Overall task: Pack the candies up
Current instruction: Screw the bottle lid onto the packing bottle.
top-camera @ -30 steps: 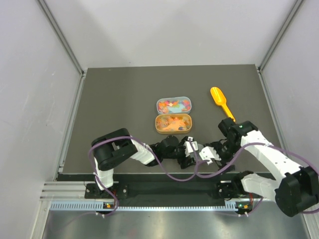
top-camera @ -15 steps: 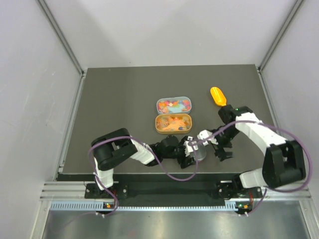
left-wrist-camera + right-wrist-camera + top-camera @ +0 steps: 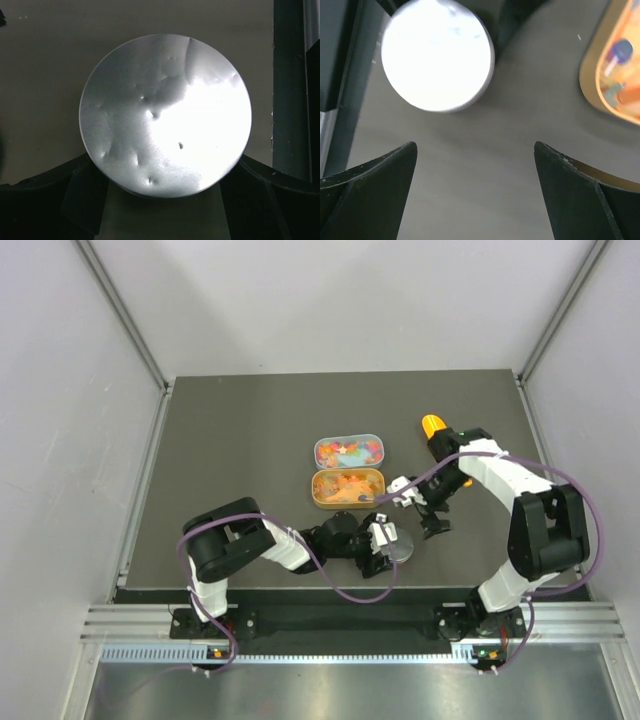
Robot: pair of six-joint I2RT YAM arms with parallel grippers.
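The candies [image 3: 349, 449] fill a small blue-rimmed tin [image 3: 317, 451] at mid-table, and more lie in a gold tin [image 3: 380, 486] just in front of it. That gold tin's corner, with candies [image 3: 616, 59] inside, shows at the right edge of the right wrist view. My left gripper [image 3: 385, 541] lies low near the front, its two fingers closed against the sides of a round silver can [image 3: 165, 115]. The right gripper [image 3: 475, 150] hangs open over bare table just right of the gold tin, with the silver can [image 3: 437, 55] ahead of it.
An orange scoop [image 3: 432, 426] lies at the back right, mostly covered by the right arm. The table's front edge and a metal rail [image 3: 300, 625] run close in front of the left gripper. Grey walls enclose the table on three sides.
The right arm has swung from the front edge back toward the tins, uncovering the silver can. The left arm and its can have not moved.
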